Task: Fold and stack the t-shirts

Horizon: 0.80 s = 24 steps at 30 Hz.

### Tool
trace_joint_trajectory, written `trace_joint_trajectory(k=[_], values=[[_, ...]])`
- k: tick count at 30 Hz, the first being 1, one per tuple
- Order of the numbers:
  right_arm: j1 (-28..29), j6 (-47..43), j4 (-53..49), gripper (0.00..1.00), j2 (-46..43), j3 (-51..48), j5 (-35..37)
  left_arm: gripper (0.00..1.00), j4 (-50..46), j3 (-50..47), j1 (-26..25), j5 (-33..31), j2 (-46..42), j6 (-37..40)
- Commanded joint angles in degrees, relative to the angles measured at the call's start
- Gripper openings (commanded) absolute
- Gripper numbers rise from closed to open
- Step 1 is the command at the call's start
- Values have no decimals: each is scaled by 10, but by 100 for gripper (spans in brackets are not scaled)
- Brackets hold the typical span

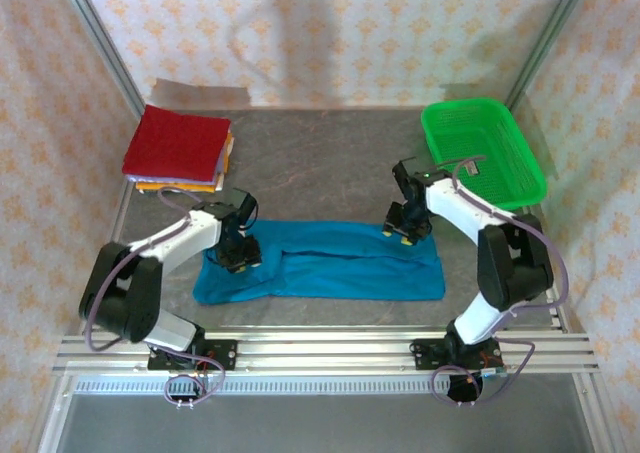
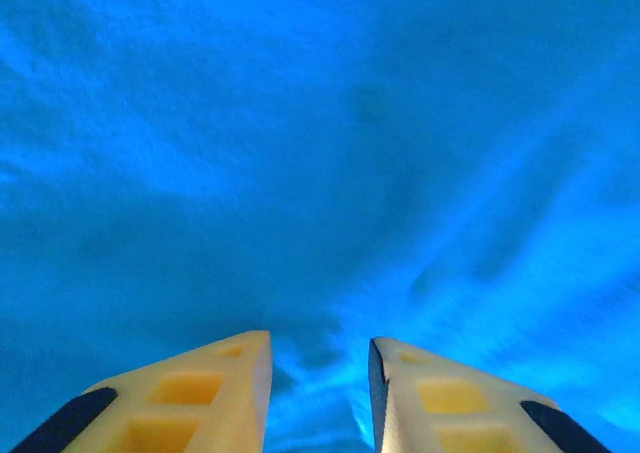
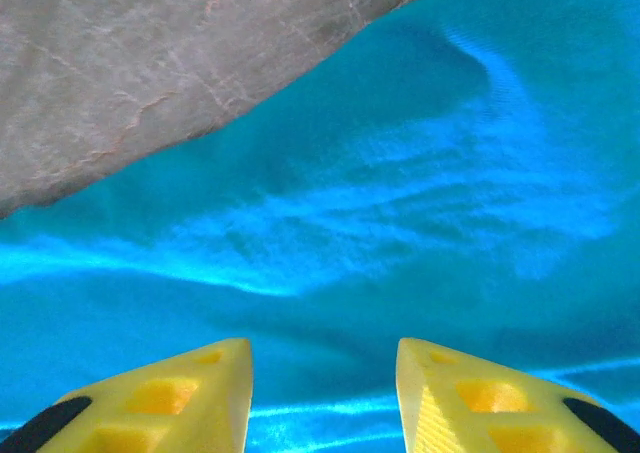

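pale walls printed with small orange flower motifs (image 1: 350, 33) close in the back and both sides, evenly lit, with a faint shadow on the back one. slanting silver metal frame posts (image 1: 100, 48) stand at the back corners. the grey, marble-veined tabletop (image 1: 320, 158) ends in ribbed aluminium rails (image 1: 330, 343) along its near edge, with a plain grey surface (image 1: 330, 423) below them.

The long teal-blue cloth t-shirt (image 1: 330, 263) lies flat across the near middle of the grey stone-look table (image 1: 320, 153). The stack of folded square cloth t-shirts (image 1: 178, 145) (dark red one on top) sits at the far left corner, the green plastic mesh basket (image 1: 485, 148) at the far right. The left tool (image 1: 238, 256) is over the shirt's left end, the right tool (image 1: 402, 231) at its far right edge.
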Motion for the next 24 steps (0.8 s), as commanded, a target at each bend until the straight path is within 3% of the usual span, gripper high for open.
trace_joint_trajectory(k=[1,6,13,24], values=[[4,-8,17,43,25,-17,-1,33,3,31,4,-19,33,28],[4,2,18,43,24,-63,17,36,29,47,6,-18,63,34],[-5,27,7,43,-19,-119,39,37,28,154,6,7,199,65],[-6,32,-43,43,-131,-124,41,38,-50,557,-10,85,465,122]])
